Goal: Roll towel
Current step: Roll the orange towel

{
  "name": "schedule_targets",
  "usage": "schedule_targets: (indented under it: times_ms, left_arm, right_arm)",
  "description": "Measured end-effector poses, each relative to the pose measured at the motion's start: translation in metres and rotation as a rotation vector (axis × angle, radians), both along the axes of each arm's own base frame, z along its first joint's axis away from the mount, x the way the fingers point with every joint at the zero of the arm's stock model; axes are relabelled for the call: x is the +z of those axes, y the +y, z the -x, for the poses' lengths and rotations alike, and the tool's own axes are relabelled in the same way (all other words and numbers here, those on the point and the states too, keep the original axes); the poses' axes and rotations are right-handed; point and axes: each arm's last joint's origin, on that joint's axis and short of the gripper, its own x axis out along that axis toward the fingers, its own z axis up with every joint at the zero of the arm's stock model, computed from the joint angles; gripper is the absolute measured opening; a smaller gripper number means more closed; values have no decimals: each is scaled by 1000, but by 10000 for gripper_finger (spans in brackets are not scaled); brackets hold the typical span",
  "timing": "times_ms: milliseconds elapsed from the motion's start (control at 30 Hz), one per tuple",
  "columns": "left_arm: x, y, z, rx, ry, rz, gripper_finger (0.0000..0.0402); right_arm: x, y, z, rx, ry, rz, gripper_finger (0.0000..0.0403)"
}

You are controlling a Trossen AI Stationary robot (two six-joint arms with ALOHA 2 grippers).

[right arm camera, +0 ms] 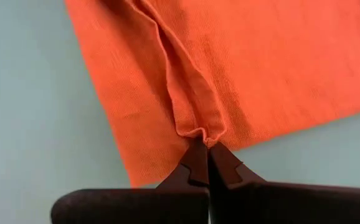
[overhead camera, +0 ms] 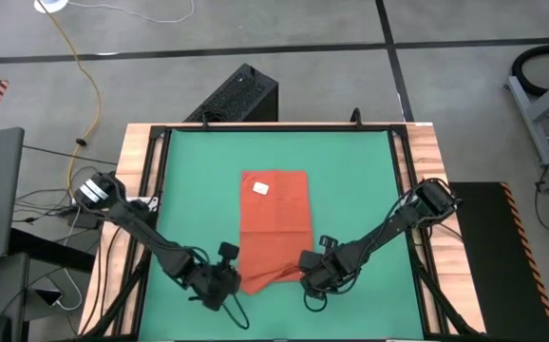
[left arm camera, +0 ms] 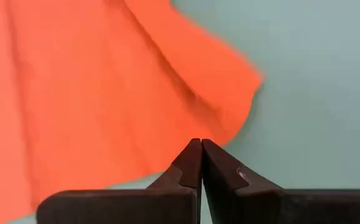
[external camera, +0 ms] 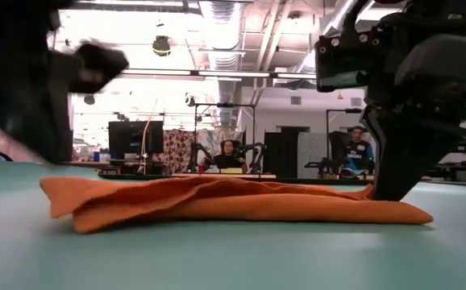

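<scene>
Near edge of the green mat (overhead camera: 350,180): the right gripper is down at the towel's (overhead camera: 274,223) near end, the left is raised and moving. Left gripper (overhead camera: 229,281) hovers at the near-left corner, fingers pressed fully together; in the left wrist view the tips (left arm camera: 200,155) meet at the cloth's edge, no fabric visibly between them, so probably not gripping, though hard to be sure from that angle. Right gripper (overhead camera: 305,271) is at the near-right corner, fingers also closed, and the right wrist view shows a small bunched ridge of towel (right arm camera: 198,124) pinched right at the tips (right arm camera: 206,158), a crease running away from them. Towel lies flat along the mat's middle, long axis running near to far, near end rumpled and pulled slightly askew between the two grippers, white tag (overhead camera: 260,188) up near the far end. In the low view the right arm's dark body (external camera: 418,97) stands on the cloth's end and blocks the room behind it; the left arm (external camera: 31,72) is a dark blur covering that side. Towel (external camera: 233,205) there shows as a low layered heap of folds. Wooden table border (overhead camera: 140,161) frames the mat. Beyond the far edge, a black box (overhead camera: 241,95) on the floor, yellow cable (overhead camera: 85,76) to its left. Far background in low view: people seated at desks (external camera: 229,157), monitors (external camera: 135,137).
</scene>
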Motion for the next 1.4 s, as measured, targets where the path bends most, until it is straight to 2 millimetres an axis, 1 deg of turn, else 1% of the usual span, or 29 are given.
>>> schedule_targets:
  times_ms: [100,233,300,367,467,533,733,833,900,1000,1100,1400]
  left_arm:
    - [12,-8,6,-14,-60,5,0]
    - [13,-20,6,-56,-140,-9,0]
    - [4,-24,4,-76,-150,-50,0]
    - [-10,-25,3,-73,-134,-108,0]
    - [-27,-23,2,-16,-124,-203,0]
    - [-35,-23,2,7,-124,-240,0]
    - [-37,-19,1,23,-113,-292,0]
    - [-40,-12,-3,21,-78,-249,0]
    - [-48,-4,-4,9,-33,-193,0]
    - [-57,8,-2,24,-24,-112,0]
    - [-65,14,-1,42,-29,-66,0]
    - [-67,14,1,-13,33,-2,0]
  right_arm:
    - [0,-1,-1,-3,-5,-3,3]
    - [0,-1,-2,4,-9,-2,3]
    - [0,-1,-2,10,-10,0,3]
    - [0,-1,-2,10,-10,0,3]
    - [1,-1,-3,10,-20,-6,3]
    - [1,0,-4,10,-26,-10,3]
    - [1,0,-4,11,-25,-9,3]
    - [1,-3,-5,6,-18,-20,3]
    - [1,-6,-7,6,4,-60,3]
    - [1,-14,-11,-5,32,-121,3]
    - [1,-21,-15,-19,51,-163,3]
    - [1,-44,-25,-70,126,-327,4]
